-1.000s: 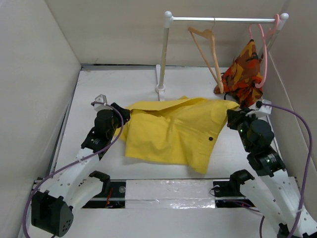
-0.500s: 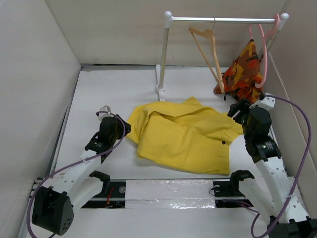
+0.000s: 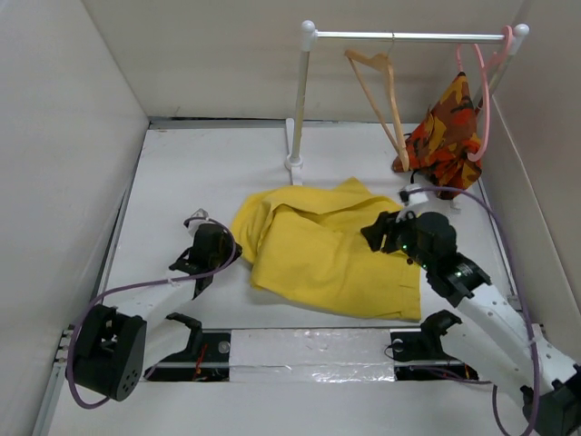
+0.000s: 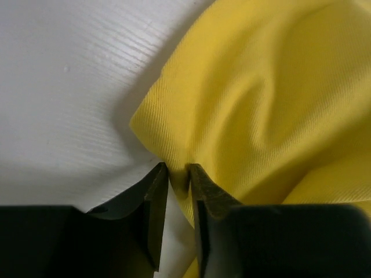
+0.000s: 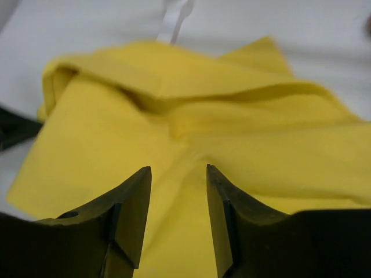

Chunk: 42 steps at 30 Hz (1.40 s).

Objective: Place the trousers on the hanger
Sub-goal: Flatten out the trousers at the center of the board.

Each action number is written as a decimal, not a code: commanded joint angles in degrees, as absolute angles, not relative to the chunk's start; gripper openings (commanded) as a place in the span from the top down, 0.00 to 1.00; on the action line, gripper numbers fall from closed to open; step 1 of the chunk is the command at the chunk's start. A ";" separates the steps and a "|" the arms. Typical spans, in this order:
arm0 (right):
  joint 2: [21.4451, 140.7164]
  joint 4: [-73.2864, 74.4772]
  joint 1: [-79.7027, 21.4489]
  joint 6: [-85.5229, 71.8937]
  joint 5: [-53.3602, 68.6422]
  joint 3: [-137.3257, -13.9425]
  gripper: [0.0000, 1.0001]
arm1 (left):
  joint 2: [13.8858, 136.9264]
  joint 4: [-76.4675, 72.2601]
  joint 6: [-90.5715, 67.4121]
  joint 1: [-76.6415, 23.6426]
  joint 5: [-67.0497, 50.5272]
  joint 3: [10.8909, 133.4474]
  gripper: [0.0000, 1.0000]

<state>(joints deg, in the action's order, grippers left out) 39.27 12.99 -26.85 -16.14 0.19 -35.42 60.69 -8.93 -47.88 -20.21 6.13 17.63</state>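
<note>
trousers (image 3: 327, 263) lie crumpled on the table (image 3: 200, 163) between the two arms, near the foot of the rail (image 3: 408, 36). left gripper (image 4: 178, 174), low at the cloth's left edge, has its jaws pinched on a small fold of the trousers. right gripper (image 5: 178, 174) hangs over the cloth's right part, jaws apart, nothing between them. hanger (image 3: 372, 60) hangs from the rail, well apart from the trousers, beside a patterned orange garment (image 3: 445, 136).
</note>
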 commanded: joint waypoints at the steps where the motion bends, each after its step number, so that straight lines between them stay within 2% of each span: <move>1: 43.57 7.57 -33.29 -15.47 6.41 -31.65 0.39 | 60.30 -15.64 -48.25 -20.30 4.84 17.49 0.83; 2: 45.25 6.86 -35.14 -15.47 5.72 -31.47 0.35 | 59.68 -15.12 -48.16 -20.30 5.10 18.19 1.00; 4: 49.37 5.54 -41.11 -14.51 4.84 -32.07 0.29 | 57.31 -12.67 -47.82 -20.30 6.49 20.03 1.00; 7: 58.25 4.22 -48.94 -14.59 0.37 -33.48 0.28 | 51.87 -5.47 -46.41 -20.30 8.34 26.00 1.00; 9: 63.53 1.77 -50.79 -16.16 -4.65 -33.58 0.29 | 47.66 -0.54 -45.18 -20.30 8.96 32.23 1.00; 14: 70.92 -3.07 -51.41 -17.93 -2.55 -32.70 0.30 | 45.70 9.65 -40.01 -20.30 13.61 50.22 1.00; 18: 73.12 -4.92 -51.94 -19.77 -3.69 -30.33 0.30 | 50.52 12.83 -36.74 -20.30 17.57 59.66 1.00; 23: 70.41 -4.40 -51.94 -21.71 -5.27 -26.28 0.30 | 57.47 9.60 -34.81 -12.94 19.85 63.63 1.00; 25: 68.74 -4.04 -51.94 -22.23 -5.10 -25.49 0.30 | 63.26 7.40 -35.51 -7.07 18.65 63.89 1.00; 29: 63.74 -1.76 -53.00 -22.85 -6.40 -25.57 0.30 | 77.66 3.52 -34.37 -2.47 17.58 71.16 1.00; 30: 62.94 -0.19 -53.00 -23.20 -7.37 -25.75 0.30 | 83.52 3.52 -33.58 -1.42 16.80 73.19 0.97; 31: 62.15 1.39 -53.00 -23.38 -8.51 -25.93 0.30 | 86.54 4.47 -32.70 -1.41 15.31 75.82 0.84; 32: 61.27 2.54 -53.00 -23.55 -10.44 -26.10 0.30 | 89.97 9.44 -32.70 -0.36 15.03 82.72 0.62; 34: 58.11 4.83 -53.00 -24.08 -12.21 -26.28 0.30 | 97.02 14.48 -33.05 0.44 15.20 88.92 0.51; 36: 55.65 6.84 -53.00 -24.61 -14.32 -26.19 0.41 | 96.17 15.21 -32.78 -0.52 13.72 90.10 0.48; 38: 51.87 7.03 -53.00 -25.13 -16.77 -25.58 0.79 | 91.61 9.36 -32.26 -3.06 13.97 82.15 0.49; 39: 50.72 7.03 -53.00 -25.66 -17.66 -25.32 0.93 | 86.19 7.49 -32.34 -4.82 14.50 78.78 0.49; 40: 49.06 7.03 -52.13 -25.93 -18.28 -24.96 1.00 | 83.52 5.12 -32.43 -9.10 14.07 74.66 0.49; 42: 48.25 5.90 -49.49 -25.84 -18.29 -24.61 1.00 | 76.77 0.53 -33.30 -14.30 13.97 63.75 0.54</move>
